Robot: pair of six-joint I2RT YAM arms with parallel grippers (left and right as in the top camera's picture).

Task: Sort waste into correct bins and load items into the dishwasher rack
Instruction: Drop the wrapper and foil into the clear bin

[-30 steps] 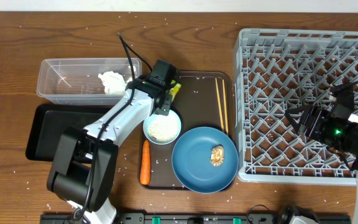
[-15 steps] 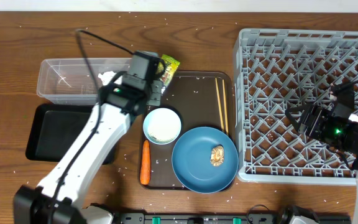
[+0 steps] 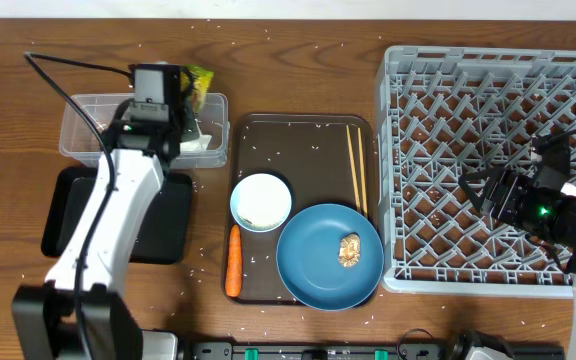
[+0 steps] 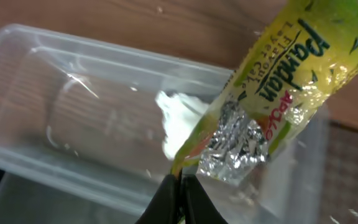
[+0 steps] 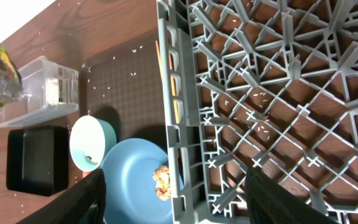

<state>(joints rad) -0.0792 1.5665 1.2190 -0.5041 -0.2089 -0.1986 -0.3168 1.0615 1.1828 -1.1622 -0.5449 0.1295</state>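
My left gripper is shut on the small yellow-green packet and holds it above the right end of the clear tub. In the left wrist view the fingertips pinch the packet's lower corner, and the white wrapper lies in the tub beneath. The black tray lies in front of the tub. The carrot, pale-blue bowl, chopsticks and blue plate with the brown lump are on the brown tray. My right gripper is open over the grey rack. No cups are in view.
The brown serving tray lies between the bins and the rack. White rice grains are scattered over the wooden table and the rack floor. In the right wrist view the rack wall stands between my open fingers and the plate.
My left arm has swung left and forward from beside the bowl, carrying the packet to above the clear tub. The right arm has not moved.
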